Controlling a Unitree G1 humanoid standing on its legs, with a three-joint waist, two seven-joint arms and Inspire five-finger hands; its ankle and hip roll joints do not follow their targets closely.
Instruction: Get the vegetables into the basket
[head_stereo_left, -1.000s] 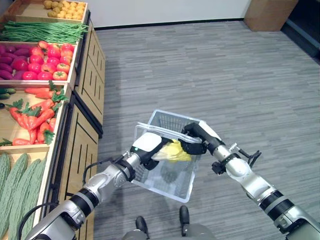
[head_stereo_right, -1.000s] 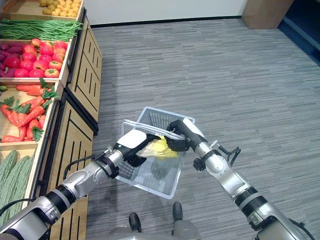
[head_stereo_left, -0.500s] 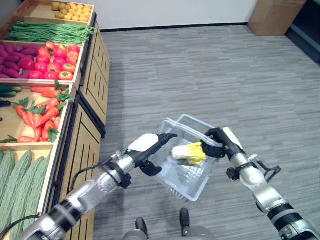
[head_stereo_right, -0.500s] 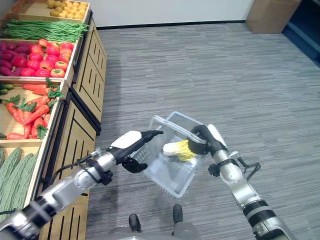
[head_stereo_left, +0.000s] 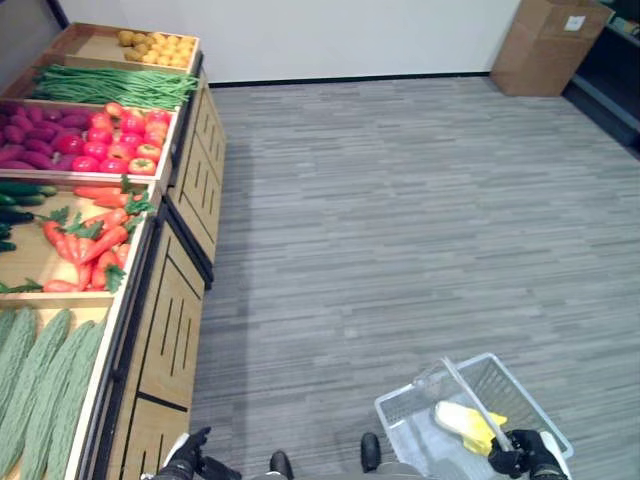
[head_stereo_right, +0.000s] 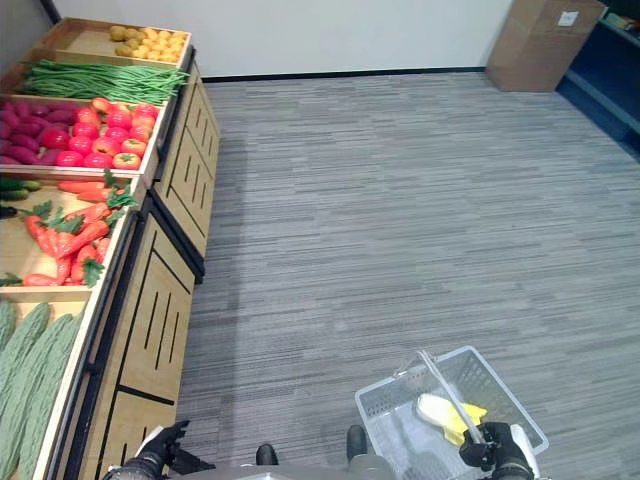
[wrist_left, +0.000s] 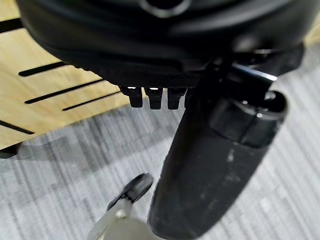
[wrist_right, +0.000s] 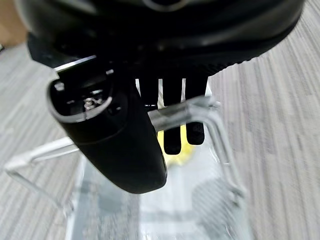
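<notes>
Right hand (head_stereo_left: 530, 457) fingers (wrist_right: 172, 131) hooked on basket (head_stereo_left: 415, 404) handle, now carried low at right with the yellow-white vegetable (head_stereo_left: 464, 422) inside; left hand (head_stereo_left: 186, 452) has dropped off the basket, fingers relaxed beside the shelf (head_stereo_left: 170, 330); carrots (head_stereo_left: 88, 232) beyond.

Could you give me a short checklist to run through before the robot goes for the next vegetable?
1. Basket held: ok. The right hand is curled round its handle, as the right wrist view shows.
2. Basket contents: ok. The yellow vegetable lies inside.
3. Room in the basket: ok. Bare mesh shows beside that one item.
4. Left hand free: ok. It hangs by the wooden stand, fingers holding nothing.
5. Stock to pick: ok. Carrots and tomatoes lie in their trays.
6. Left hand within reach of the trays: cannot tell, since it hangs low beside the stand's front.
</notes>
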